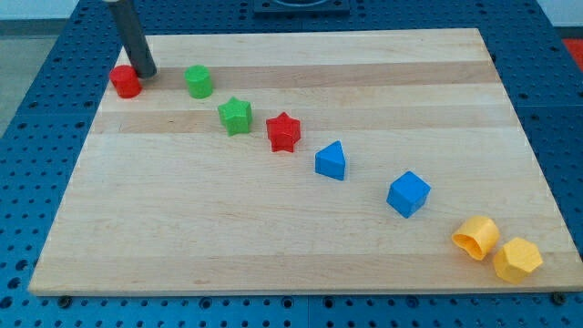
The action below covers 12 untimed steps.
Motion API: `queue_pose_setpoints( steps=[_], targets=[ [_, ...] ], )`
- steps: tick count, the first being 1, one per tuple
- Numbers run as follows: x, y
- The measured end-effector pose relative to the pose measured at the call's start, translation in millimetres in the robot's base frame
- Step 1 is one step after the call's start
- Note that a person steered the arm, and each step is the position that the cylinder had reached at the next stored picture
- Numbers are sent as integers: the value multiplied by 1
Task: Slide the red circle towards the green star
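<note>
Surface [273, 228]: pale wooden board on a blue perforated base [36, 182].

My tip [146, 73]: lower end of a dark rod coming down from the view's top left; it sits at the upper right edge of the red circle, seemingly touching it, though contact is hard to confirm at this angle. No gripper is fitted, so there is no open or closed state to tell.

Red circle [126, 82]: near the board's top left corner, at the view's left end of the row.

Green cylinder-like block [199, 81]: to the view's right of the tip, apart from it.

Green star [235, 116]: below and right of that green block, well apart from the red circle.

Red star [283, 132]: just beside the green star on its right.

Blue triangular block [331, 161]: further down the diagonal.

Blue cube [407, 194]: lower right of the triangular block.

Yellow blocks: a rounded one [476, 238] and an angular one [517, 259], touching or nearly so, at the bottom right corner
</note>
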State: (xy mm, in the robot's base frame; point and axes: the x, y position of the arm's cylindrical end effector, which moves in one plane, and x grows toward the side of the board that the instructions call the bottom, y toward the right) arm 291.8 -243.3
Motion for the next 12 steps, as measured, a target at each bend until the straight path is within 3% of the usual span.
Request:
queue_pose_setpoints(
  steps=[1, 2, 3, 4, 5, 6, 8, 10, 11, 12],
  targets=[
    [-44, 7],
    [-35, -35],
    [34, -36],
    [49, 16],
    [53, 19],
    [17, 21],
    [6, -19],
    [39, -54],
    [79, -53],
    [92, -15]
  ],
)
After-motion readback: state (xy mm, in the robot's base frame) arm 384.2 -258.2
